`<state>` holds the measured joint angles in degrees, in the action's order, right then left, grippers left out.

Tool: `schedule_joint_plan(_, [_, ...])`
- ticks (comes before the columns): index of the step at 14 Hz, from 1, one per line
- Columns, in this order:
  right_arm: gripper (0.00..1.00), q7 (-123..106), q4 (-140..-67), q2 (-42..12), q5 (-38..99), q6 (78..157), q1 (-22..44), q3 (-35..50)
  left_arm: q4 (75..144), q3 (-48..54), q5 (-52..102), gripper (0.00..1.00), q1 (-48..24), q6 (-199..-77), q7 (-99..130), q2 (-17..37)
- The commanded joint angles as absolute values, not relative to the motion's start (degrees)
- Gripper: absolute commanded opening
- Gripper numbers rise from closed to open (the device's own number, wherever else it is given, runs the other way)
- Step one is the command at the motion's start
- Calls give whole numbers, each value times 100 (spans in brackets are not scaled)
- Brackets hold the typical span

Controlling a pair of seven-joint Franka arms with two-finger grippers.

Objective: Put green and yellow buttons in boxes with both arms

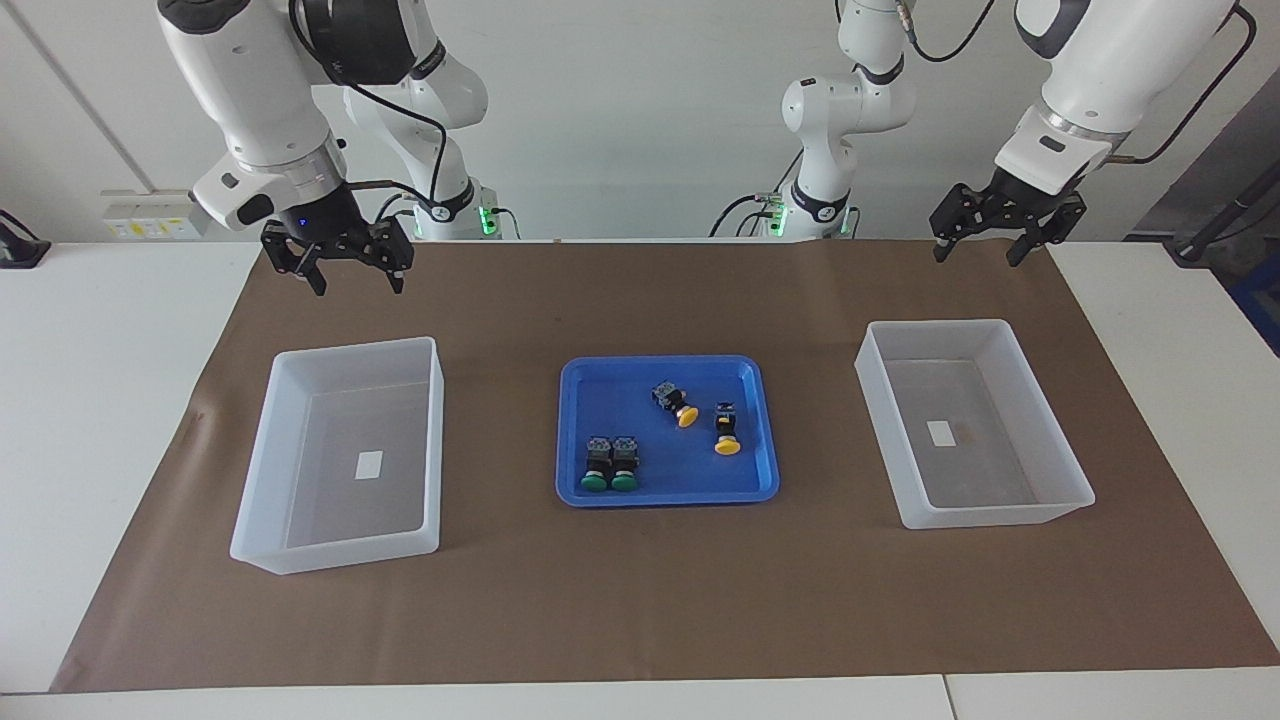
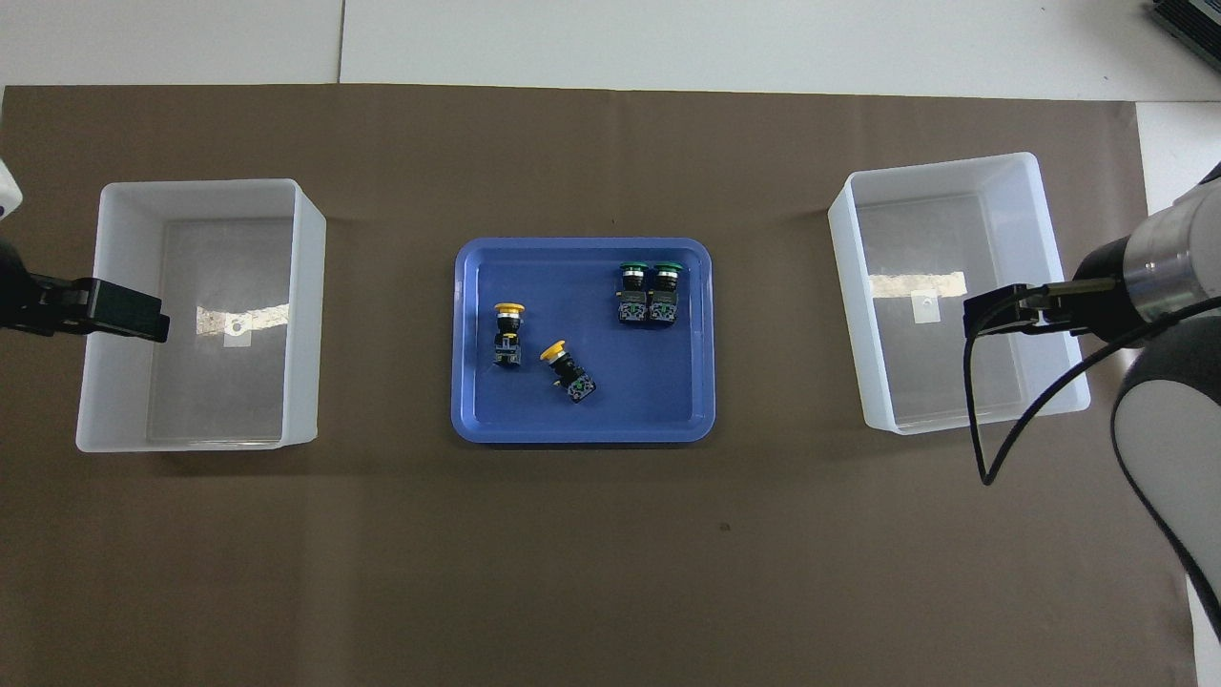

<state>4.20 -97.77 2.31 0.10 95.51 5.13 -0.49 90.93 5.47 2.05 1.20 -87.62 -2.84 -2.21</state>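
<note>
Brown mat on white table — tray central, bins at three and nine o'clock; left gripper and right gripper raised, fingers apart.

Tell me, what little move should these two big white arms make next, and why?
Probably each gripper should swing in over the shallow blue tray. All four buttons lie there: two green-capped buttons side by side, two yellow-capped buttons apart. Both translucent white bins hold none, and the left gripper and right gripper hang open, holding nothing.

no readable text, box labels blank
</note>
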Motion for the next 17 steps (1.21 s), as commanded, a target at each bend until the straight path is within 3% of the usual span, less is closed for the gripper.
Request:
schedule_joint_plan(1, [100,431,-9905,352,0,9589,492,-18,9202,554,255,100,141,-8816,-272,-325])
schedule_joint_plan(17, [100,448,-9879,325,9,9589,492,-18,9765,580,246,100,35,-9229,-211,-598])
